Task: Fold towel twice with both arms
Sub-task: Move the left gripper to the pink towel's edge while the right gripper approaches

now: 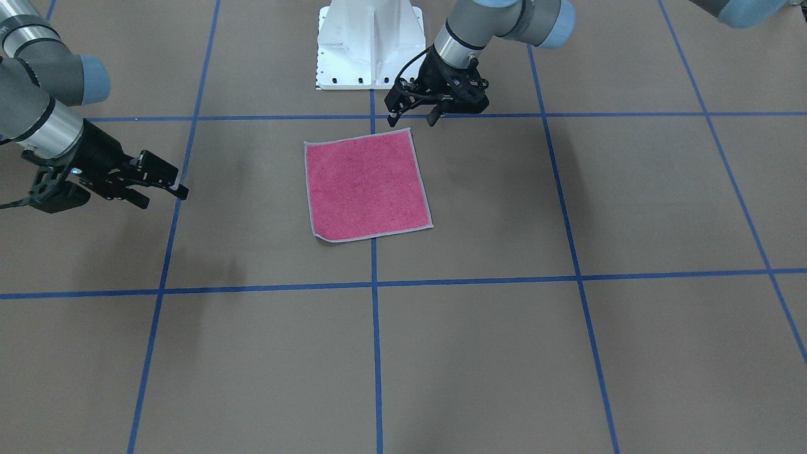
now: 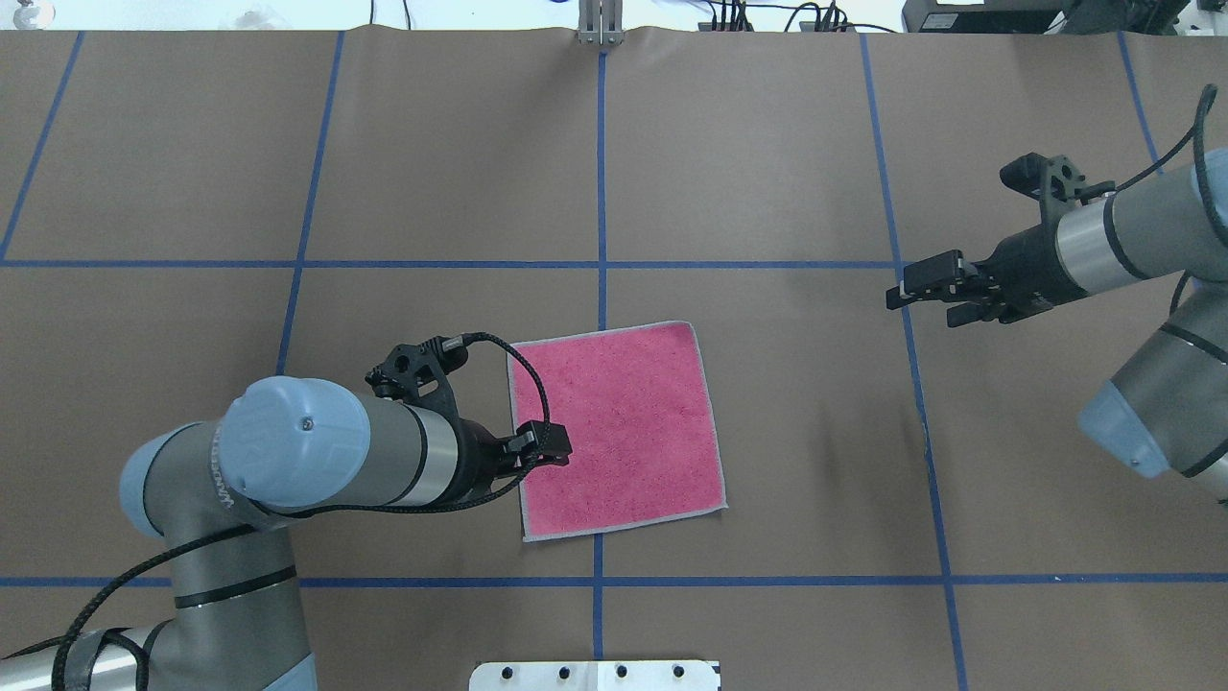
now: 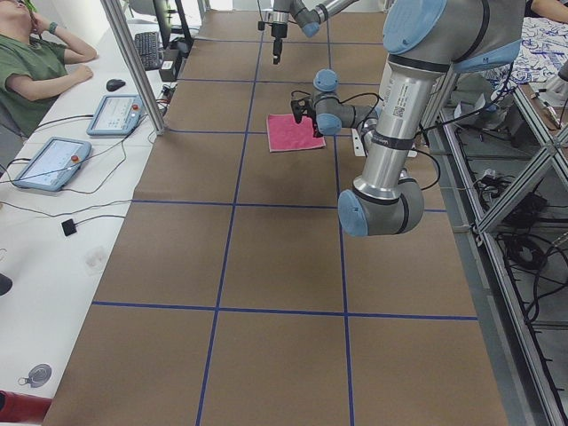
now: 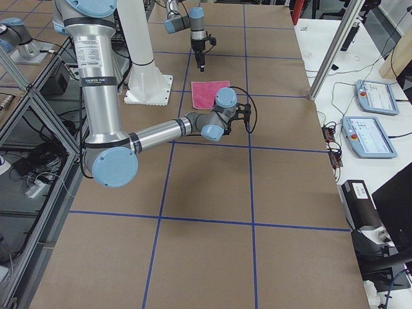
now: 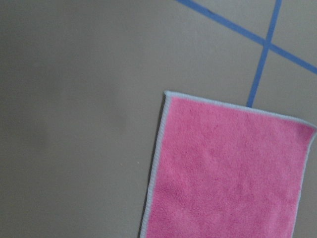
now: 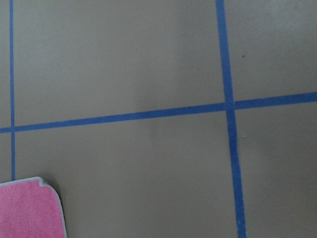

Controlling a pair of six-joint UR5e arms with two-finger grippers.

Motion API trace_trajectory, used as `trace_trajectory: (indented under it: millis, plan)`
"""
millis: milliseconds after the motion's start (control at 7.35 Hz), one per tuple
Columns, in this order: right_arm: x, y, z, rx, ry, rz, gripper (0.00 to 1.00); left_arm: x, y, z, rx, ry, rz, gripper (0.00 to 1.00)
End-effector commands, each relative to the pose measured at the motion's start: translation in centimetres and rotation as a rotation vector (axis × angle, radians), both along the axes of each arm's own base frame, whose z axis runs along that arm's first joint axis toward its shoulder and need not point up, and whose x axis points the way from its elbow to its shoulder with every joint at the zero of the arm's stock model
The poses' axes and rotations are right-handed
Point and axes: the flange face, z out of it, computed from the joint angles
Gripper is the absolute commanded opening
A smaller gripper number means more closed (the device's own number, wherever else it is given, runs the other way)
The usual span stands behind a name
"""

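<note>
One towel [image 1: 369,186] lies flat, pink face up, on the tabletop [image 1: 567,353] just in front of the white pedestal [image 1: 369,44]; two arms [image 2: 317,461], two end effectors. The left end effector [image 1: 413,118] hovers spread over the towel's edge on the robot's left; the right end effector [image 1: 164,197] — also spread — hangs well apart from the cloth. No fold is made yet; for a clean first one, I judge, each should pinch one corner of the same edge, low on the border — then lift together.

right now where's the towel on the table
In the overhead view the towel lies flat, pink face up, near the centre of the table, straddling the middle blue tape line, with the left gripper at its left edge.
</note>
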Motion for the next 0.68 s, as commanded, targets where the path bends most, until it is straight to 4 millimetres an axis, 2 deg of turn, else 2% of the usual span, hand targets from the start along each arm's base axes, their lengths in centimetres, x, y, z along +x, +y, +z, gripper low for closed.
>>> trace_trajectory:
  millis: [0,136,272,408,544]
  plan:
    - [-3.4,2.4,-1.7,-0.027,-0.056,-0.038,0.98,2.0,1.4,1.2,0.000,-0.022,0.007,0.99]
    - [-4.8,3.0,-2.5,-0.037,-0.068,-0.058,0.98,2.3,1.5,1.3,-0.001,-0.025,0.008,0.99]
    - [-6.7,3.7,-4.1,-0.070,-0.091,-0.073,0.98,2.5,1.3,1.2,0.003,-0.026,0.008,0.99]
    - [-9.4,4.8,-6.0,-0.099,-0.109,-0.063,0.98,3.0,1.2,1.9,0.001,-0.041,0.009,0.99]
    - [-11.5,6.1,-6.9,-0.099,-0.115,-0.063,0.98,3.4,1.0,2.3,0.001,-0.039,0.009,0.98]
